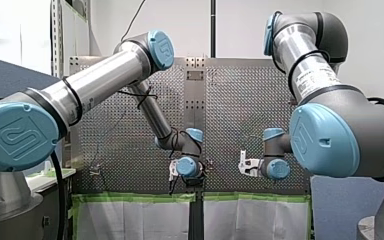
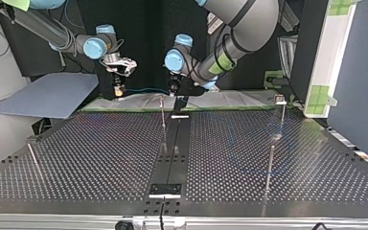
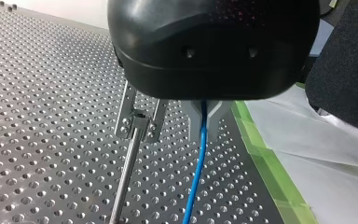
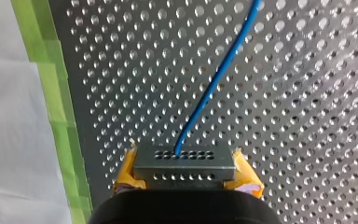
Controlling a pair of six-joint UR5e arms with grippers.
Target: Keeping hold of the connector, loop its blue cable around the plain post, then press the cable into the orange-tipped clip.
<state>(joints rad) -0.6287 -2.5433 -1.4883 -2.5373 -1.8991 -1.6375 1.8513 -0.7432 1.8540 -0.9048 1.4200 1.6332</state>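
Where the connector (image 4: 185, 163) sits, a grey block with rows of small holes, my right hand (image 4: 185, 173) is clamped on it, with a yellow pad (image 4: 127, 173) pressed to each side. Its blue cable (image 4: 219, 74) leaves one of the holes and runs ahead over the perforated desk (image 4: 307, 116). In the top view it stretches across to my left hand (image 3: 204, 119). In the left wrist view the cable passes between that hand's pale tips and runs on above the desk; whether they pinch it I cannot tell. Just beside them stands a thin post (image 3: 127, 179), upright and apart from the cable, which is not looped around it. Green tape (image 4: 51, 79) borders the desk beside the connector, with a white sheet (image 4: 9, 116) beyond. In the top view both hands hang near the middle of the desk's far edge, a little apart.
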